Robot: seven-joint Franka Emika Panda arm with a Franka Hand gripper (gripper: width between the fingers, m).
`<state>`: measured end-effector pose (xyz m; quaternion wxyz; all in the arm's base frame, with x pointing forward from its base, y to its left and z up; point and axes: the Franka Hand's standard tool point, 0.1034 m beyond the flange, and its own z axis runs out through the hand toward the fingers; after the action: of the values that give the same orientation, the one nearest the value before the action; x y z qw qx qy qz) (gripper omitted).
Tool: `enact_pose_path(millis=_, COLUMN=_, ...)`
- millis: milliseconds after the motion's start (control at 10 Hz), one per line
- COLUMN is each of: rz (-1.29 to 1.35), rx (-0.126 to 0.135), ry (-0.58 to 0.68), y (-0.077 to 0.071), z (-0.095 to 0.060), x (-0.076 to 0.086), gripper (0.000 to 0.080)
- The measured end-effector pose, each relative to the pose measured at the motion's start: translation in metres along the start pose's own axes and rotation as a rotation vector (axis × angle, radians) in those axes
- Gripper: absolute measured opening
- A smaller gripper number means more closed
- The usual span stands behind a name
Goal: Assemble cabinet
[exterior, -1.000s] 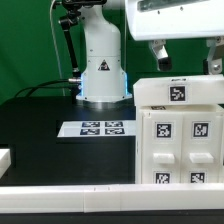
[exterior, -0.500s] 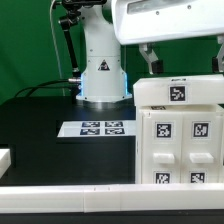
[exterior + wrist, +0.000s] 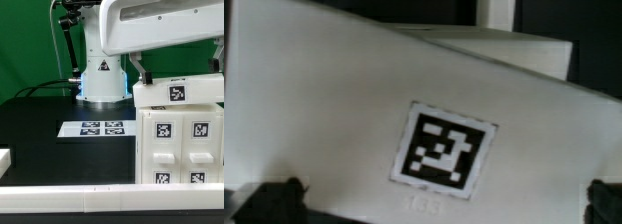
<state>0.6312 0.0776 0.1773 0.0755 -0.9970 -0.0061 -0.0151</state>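
On the exterior view's right, at the near side of the black tabletop [image 3: 40, 140], you have the cabinet [image 3: 180, 135], a large white plastic box. Its front shows recessed panels carrying black-and-white square tags, and one more tag sits on its upper block. Your robot arm's two-finger gripper [image 3: 178, 68] hangs directly above that upper block, under the arm's broad white housing. One dark finger [image 3: 137, 72] shows just at the block's edge on the exterior view's left. In the wrist view the gripper [image 3: 443, 205] is spread wide and released. Its two dark fingertips [image 3: 278, 200] stand far apart, with the cabinet's white tagged surface [image 3: 331, 120] filling the space between them. You cannot tell whether they touch it. The marker board [image 3: 100, 128], thin, flat and white, lies on the table just beside the cabinet on the exterior view's left. Farther back stands the white robot base with a triangle sticker [image 3: 102, 70].
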Motion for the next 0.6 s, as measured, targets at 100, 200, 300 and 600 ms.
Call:
enact_pose_path(millis=100, rz=-0.079, rx=0.000, ry=0.001, y=0.0015, z=-0.0003, x=0.0002, gripper=0.0796)
enact_pose_path(millis=200, rz=-0.171, rx=-0.004, ry=0.000, y=0.0021, z=-0.0003, x=0.0001, gripper=0.0796)
enact_pose_path(millis=300, rz=-0.255, rx=-0.010, ry=-0.002, y=0.0036, z=-0.0004, x=0.0002, gripper=0.0796)
enact_pose_path(millis=600, rz=-0.530, rx=-0.029, ry=-0.013, y=0.0073, z=0.0009, x=-0.0005, gripper=0.0796)
